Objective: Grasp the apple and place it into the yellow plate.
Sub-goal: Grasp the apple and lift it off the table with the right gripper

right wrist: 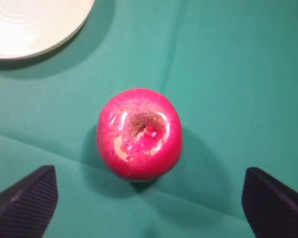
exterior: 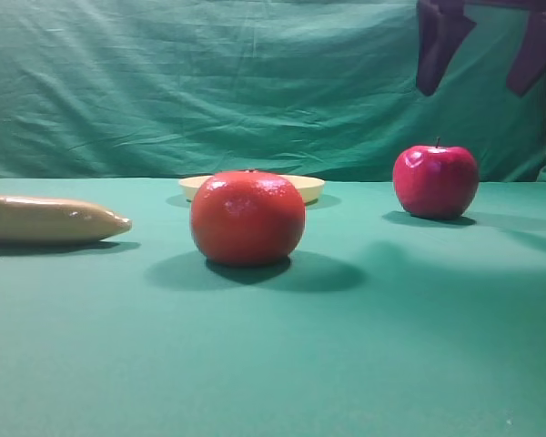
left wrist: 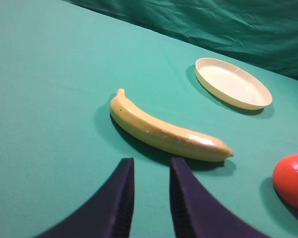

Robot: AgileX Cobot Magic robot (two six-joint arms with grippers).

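1. Exterior high view: apple upright on the green worktop at right of frame, bare cloth all round it. Well apart from the yellow plate, which sits at mid-frame, largely hidden behind the orange-red fruit. Banana cut by the left edge. Right tool at upper right, high above the apple, fingers spread wide, holding nothing. Wide bare cloth across the foreground.
2. Left wrist view: left tool at bottom centre, fingers nearly together with a narrow gap, gripping nothing. Banana just beyond the tips; plate at upper right, empty; orange-red fruit cut by the right edge.
3. Right wrist view: apple centred, stem dimple up, between the two wide-set fingers in the bottom corners, touching neither. Plate rim in upper left corner, apart from the apple.
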